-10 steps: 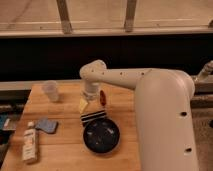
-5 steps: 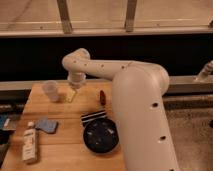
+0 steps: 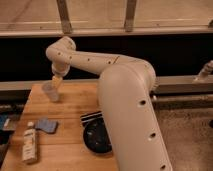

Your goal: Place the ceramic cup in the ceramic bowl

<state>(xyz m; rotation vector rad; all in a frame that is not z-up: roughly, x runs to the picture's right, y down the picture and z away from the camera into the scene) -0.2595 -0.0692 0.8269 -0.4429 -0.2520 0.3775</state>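
Change: the end effector (image 3: 57,80) has swung leftward across the tabletop (image 3: 70,102), away from the striped flat piece (image 3: 91,117), and now hangs at the cup's rim.
Ceramic cup (image 3: 51,92): upright near the tabletop's far left corner, rim up, long axis vertical.
Cup from end effector: just below it and slightly to the view's left; contact cannot be told.
End effector state: how far open it is, and whether it has hold of anything, cannot be told.
Ceramic bowl (image 3: 96,137): near the front edge, well apart from the cup, partly hidden by the arm (image 3: 125,95).
Between them: the striped flat piece, just beside the bowl's far rim.
Further out: a blue pad (image 3: 46,125) and a white bottle (image 3: 30,145), front left.
Next move, judged: a short descent to grip the cup.
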